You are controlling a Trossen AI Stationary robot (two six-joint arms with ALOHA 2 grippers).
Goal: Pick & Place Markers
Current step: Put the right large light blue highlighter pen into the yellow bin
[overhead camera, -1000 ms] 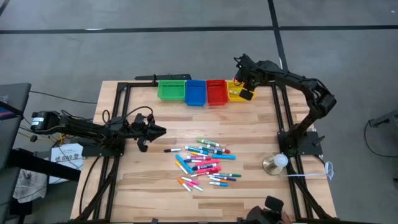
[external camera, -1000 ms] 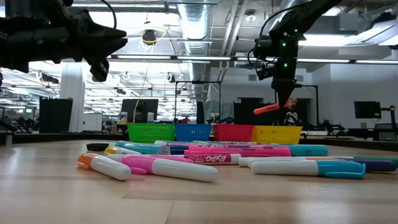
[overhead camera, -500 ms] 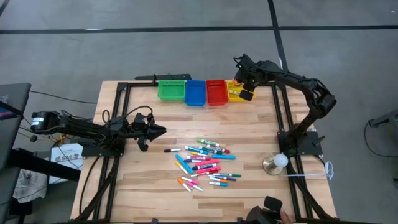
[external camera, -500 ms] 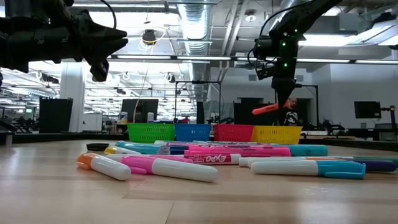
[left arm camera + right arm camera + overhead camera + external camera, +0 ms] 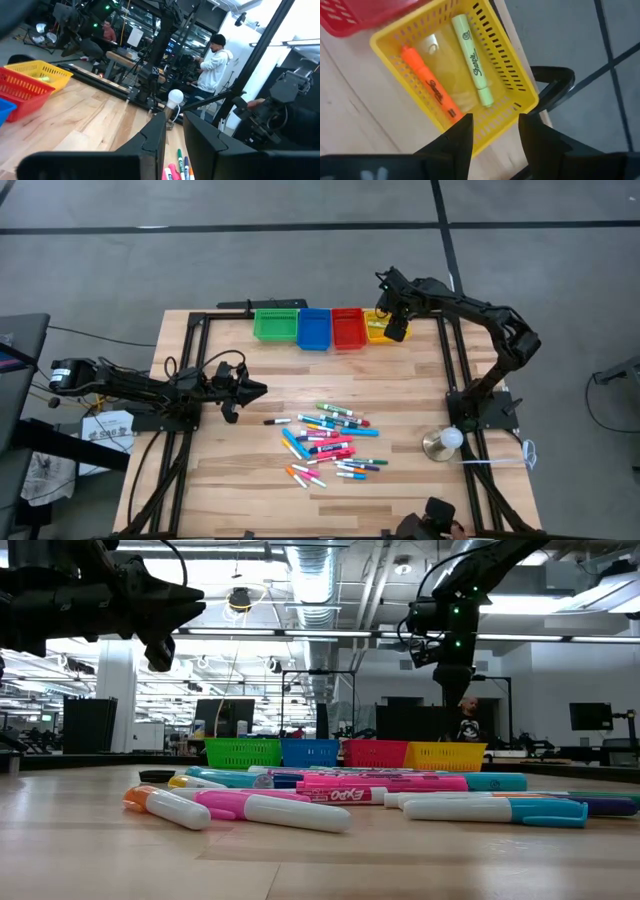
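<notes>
Several markers (image 5: 330,442) in pink, blue, green and orange lie loose on the wooden table's middle, also seen in the low view as a row of markers (image 5: 330,798). My right gripper (image 5: 495,125) hangs open above the yellow bin (image 5: 520,82) at the far edge, pointing steeply down, with nothing between its fingers. In that bin lie an orange marker (image 5: 427,82) and a yellow-green highlighter (image 5: 472,60). My left gripper (image 5: 256,390) waits above the table's left side, pointing level toward the right, its fingers (image 5: 155,140) a narrow gap apart and holding nothing.
Green (image 5: 275,325), blue (image 5: 314,328) and red (image 5: 347,328) bins stand in a row left of the yellow bin (image 5: 376,330). A white ball on a gold disc (image 5: 445,442) sits near the right arm's base. A person (image 5: 212,65) stands beyond the table.
My right gripper has opened above the yellow bin without shifting. The orange marker that hung tilted in its fingers has fallen out and now lies in the yellow bin.
</notes>
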